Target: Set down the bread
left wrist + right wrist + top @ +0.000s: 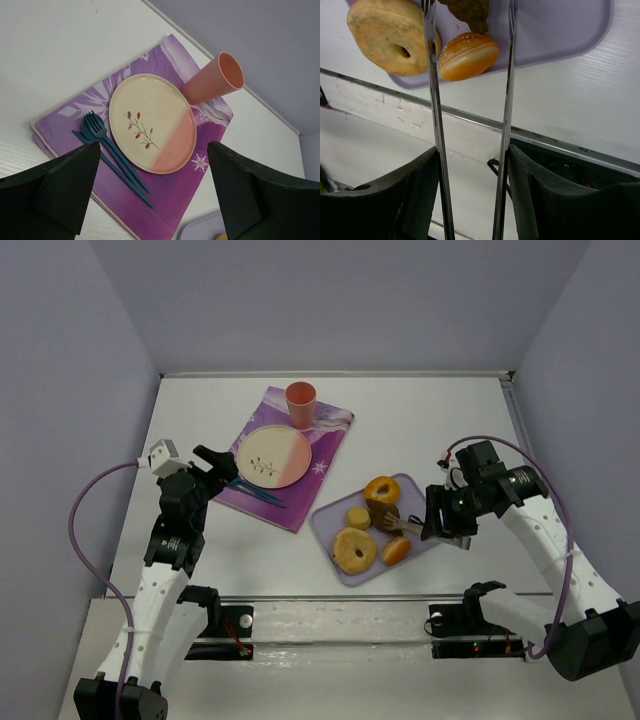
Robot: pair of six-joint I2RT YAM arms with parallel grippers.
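While the bread (468,9) is lying near the middle of the lavender tray (329,517), it is being straddled by the two thin blades of the metal tongs (508,100). The tongs are being clenched at their handle end in the right end effector (441,515), which is being held off the tray's right edge. Whether the blades are being pinched onto the bread cannot be told, as their tips are being cut off in the wrist view.

The bread is being judged light, soft and crumbly, with a rough crust that is unlikely to slip. It is best being taken across the thicker part of the wedge, with gentle pressure only, since narrow blades may tear it. A ring doughnut (381,488) is sitting just beside it toward the tray's far corner, and a sesame bun (468,55) is lying at the tray's near edge, so little room is being left.

The left end effector (214,469) is being held spread and empty, well to the tray's left, near the plate (275,456).
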